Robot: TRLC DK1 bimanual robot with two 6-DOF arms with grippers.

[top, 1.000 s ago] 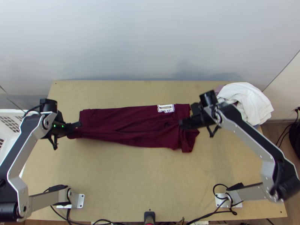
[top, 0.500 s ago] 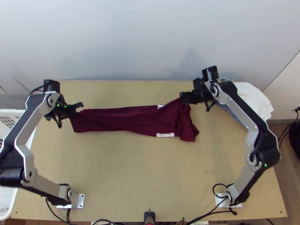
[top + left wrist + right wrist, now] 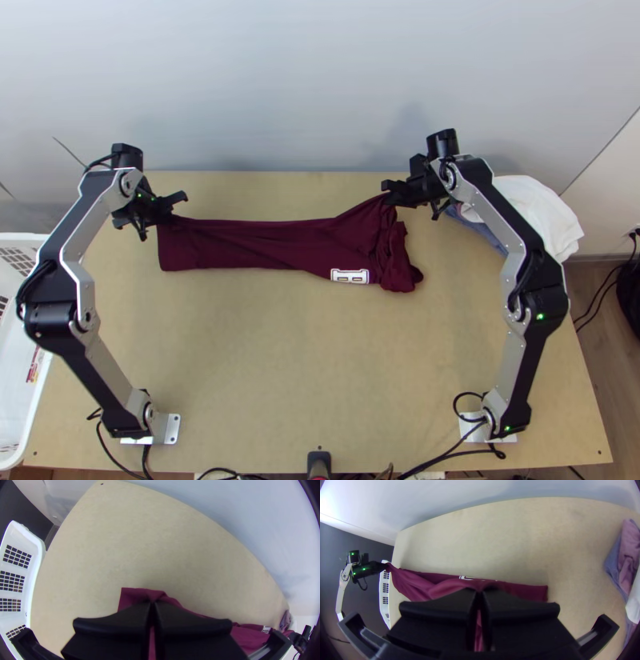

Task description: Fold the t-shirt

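You're carrying held edge of shirt farther toward top of frame, left gripper and right gripper both clamping cloth. Shirt's lying across middle; lengthwise fold's probably forming.

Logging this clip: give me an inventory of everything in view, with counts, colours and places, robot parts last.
T-shirt: 1, maroon with white print, gathered lengthwise between the grippers
Cloth pile: count unclear, white, mauve and blue, table's far right corner
Basket: 1, white, left of the table
Table: 1, light wood, under the t-shirt
Wall: 1, pale blue-grey, behind the table
Cables: several, black, mostly near the arm bases
Bag-like object: 1, black, floor at right
Arms: 2, silver-grey and black, based at the near left and near right
Left gripper: 1, black, jaws shut on the t-shirt's left end
Right gripper: 1, black, jaws shut on its right part
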